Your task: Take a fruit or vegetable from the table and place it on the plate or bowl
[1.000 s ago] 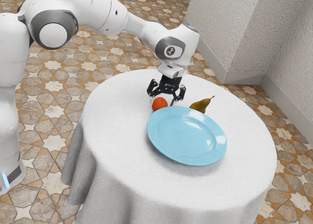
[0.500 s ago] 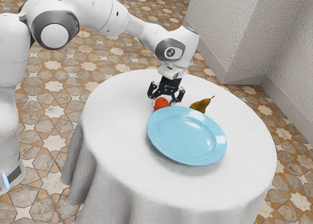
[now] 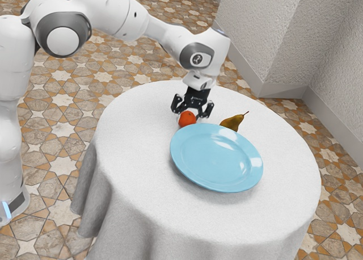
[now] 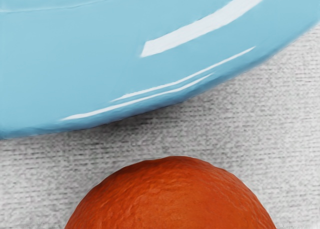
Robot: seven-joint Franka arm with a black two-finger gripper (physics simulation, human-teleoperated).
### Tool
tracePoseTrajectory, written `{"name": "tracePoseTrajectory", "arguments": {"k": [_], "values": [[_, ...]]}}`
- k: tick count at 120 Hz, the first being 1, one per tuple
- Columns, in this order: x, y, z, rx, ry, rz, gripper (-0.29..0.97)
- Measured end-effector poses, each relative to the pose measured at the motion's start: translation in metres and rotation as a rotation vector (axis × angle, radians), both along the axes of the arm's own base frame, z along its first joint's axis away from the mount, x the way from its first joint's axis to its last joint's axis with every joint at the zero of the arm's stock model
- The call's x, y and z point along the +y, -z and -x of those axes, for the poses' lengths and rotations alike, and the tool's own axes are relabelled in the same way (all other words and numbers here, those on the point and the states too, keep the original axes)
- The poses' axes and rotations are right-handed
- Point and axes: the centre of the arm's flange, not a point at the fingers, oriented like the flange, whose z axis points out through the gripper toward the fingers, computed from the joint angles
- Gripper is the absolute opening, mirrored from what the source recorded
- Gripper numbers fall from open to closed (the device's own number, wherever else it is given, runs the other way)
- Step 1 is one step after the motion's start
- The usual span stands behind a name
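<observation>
White cloth is covering the round table, and on its near half the blue plate is lying with nothing on it. Just past the plate's far rim, toward the exterior view's left, the orange is sitting close beside the plate but apart from it. My gripper is hanging right over the orange; whether it is clamping the fruit or standing apart I cannot tell. Farther to the exterior view's right, the pear is lying by the rim. Nothing is delivered yet: by my judgement the lift and the short carry onto the plate are remaining.
</observation>
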Motion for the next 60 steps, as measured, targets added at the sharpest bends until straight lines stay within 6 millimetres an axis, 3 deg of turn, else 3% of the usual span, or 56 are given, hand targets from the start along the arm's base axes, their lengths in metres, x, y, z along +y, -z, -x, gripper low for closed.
{"name": "tracePoseTrajectory", "arguments": {"k": [28, 51, 60], "values": [[0.006, -0.034, 0.008, -0.048, -0.012, -0.01, 0.33], [0.019, -0.109, 0.03, -0.146, -0.042, -0.031, 0.33], [0.017, -0.125, 0.037, -0.156, -0.043, -0.032, 0.34]]}}
